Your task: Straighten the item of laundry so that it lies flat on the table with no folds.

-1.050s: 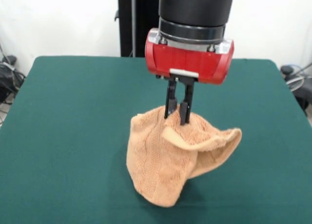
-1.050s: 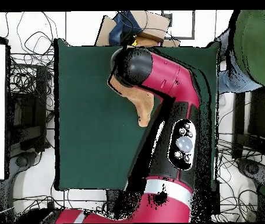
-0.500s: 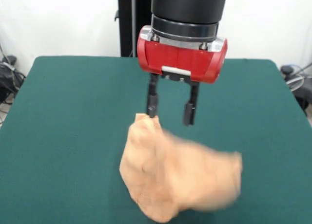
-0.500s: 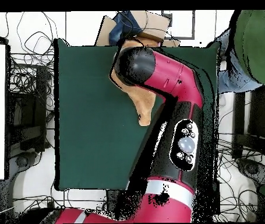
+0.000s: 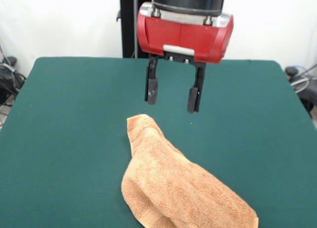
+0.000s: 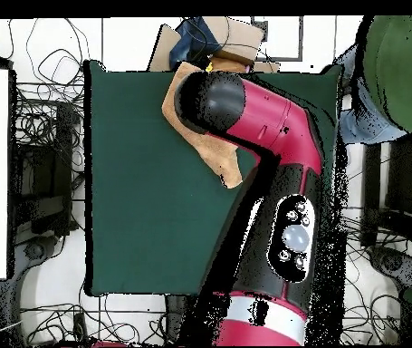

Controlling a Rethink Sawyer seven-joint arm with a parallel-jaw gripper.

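The light orange-tan towel (image 5: 178, 188) lies folded over itself on the green table (image 5: 64, 119), a narrow corner pointing toward the far side and its wide end at the near edge. My gripper (image 5: 172, 98) hangs open high above the towel, with nothing between its fingers. In the overhead view the towel (image 6: 218, 156) shows as a tan strip beside the red arm (image 6: 263, 118), which hides the gripper and part of the cloth.
Cardboard and a blue item (image 6: 211, 41) lie just beyond the table's far edge in the overhead view. A person in green (image 6: 399, 63) stands at the top right corner. Cables cover the floor around the table.
The gripper opened and let go of the towel, then rose. The towel dropped from its bunched, lifted shape and now lies spread lower on the table.
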